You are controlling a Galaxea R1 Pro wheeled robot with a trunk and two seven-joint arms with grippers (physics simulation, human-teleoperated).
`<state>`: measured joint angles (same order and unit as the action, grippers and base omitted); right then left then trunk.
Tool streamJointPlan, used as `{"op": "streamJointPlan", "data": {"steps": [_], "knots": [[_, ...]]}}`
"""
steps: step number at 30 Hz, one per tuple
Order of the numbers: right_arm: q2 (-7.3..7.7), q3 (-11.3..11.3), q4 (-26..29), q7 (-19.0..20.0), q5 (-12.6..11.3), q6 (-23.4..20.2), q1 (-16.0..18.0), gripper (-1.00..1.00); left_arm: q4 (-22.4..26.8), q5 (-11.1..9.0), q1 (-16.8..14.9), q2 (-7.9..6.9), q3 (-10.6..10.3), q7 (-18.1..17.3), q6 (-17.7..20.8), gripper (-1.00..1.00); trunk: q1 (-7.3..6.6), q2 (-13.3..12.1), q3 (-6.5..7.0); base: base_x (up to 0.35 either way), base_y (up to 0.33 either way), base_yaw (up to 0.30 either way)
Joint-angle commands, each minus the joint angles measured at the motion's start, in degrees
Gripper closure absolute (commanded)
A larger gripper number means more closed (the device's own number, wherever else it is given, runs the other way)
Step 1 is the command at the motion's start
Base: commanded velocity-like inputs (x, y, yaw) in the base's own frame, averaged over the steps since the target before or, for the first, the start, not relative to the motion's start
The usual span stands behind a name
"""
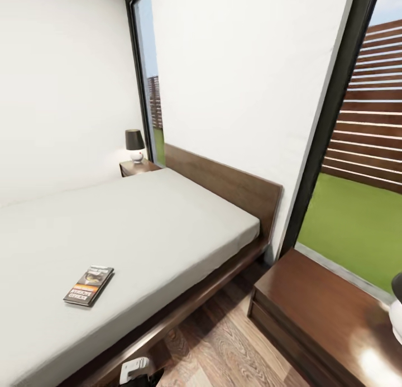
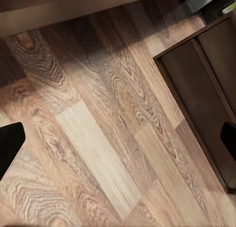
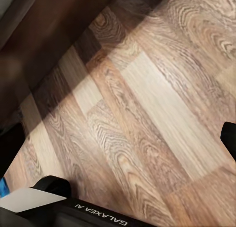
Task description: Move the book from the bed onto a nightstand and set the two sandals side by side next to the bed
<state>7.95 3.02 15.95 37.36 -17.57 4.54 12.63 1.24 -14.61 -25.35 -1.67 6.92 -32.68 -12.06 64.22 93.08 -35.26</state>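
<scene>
The book [image 1: 89, 285] lies flat on the near part of the bed [image 1: 156, 225], close to the mattress's right edge and well apart from both cabinets. A nightstand [image 1: 312, 309] stands just right of the bed, near the robot, beneath the window [image 1: 357, 152]; a second one [image 1: 135, 167], carrying a small lamp [image 1: 134, 144], sits at the far end by the headboard.

In each wrist view the wood floor [image 2: 98, 138] fills the space between two dark fingertips set wide apart, so both grippers look spread and empty, though only the tips show.

The book step appears to be in hand, not yet begun. Next, an arm would need to rise over the mattress edge, pinch the thin cover, and carry it to the near nightstand.
</scene>
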Motion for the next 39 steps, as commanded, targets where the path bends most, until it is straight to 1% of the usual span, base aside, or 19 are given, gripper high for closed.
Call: {"op": "streamJointPlan", "data": {"steps": [1,4,16,25,39], "knots": [[0.04,0.32,-0.08,0.08,-0.27,0.30,0.03,-1.00,-0.10,0.11,-0.06,0.00,0.43,-0.26,-0.07,-1.00,0.00,0.03,-0.05,0.000,0.000,0.292],[0.04,0.32,-0.07,0.08,-0.27,0.30,0.03,-1.00,-0.10,0.11,-0.06,0.00,0.39,-0.25,-0.07,-1.00,0.00,0.03,-0.05,0.053,-0.030,0.292],[0.04,0.32,-0.07,0.08,-0.27,0.30,0.03,-1.00,-0.11,0.11,-0.06,0.00,0.40,-0.16,-0.07,-1.00,0.00,0.03,-0.05,0.187,-0.065,0.292],[0.04,0.32,-0.08,0.08,-0.27,0.30,0.03,-1.00,-0.11,0.11,-0.06,0.00,0.41,-0.11,-0.07,-1.00,0.00,0.03,-0.05,0.236,-0.189,0.292],[0.04,0.32,-0.04,0.08,-0.27,0.30,0.03,-1.00,-0.12,0.11,-0.06,0.00,0.41,-0.12,-0.07,-1.00,0.00,0.03,-0.05,0.022,-0.020,0.292]]}}
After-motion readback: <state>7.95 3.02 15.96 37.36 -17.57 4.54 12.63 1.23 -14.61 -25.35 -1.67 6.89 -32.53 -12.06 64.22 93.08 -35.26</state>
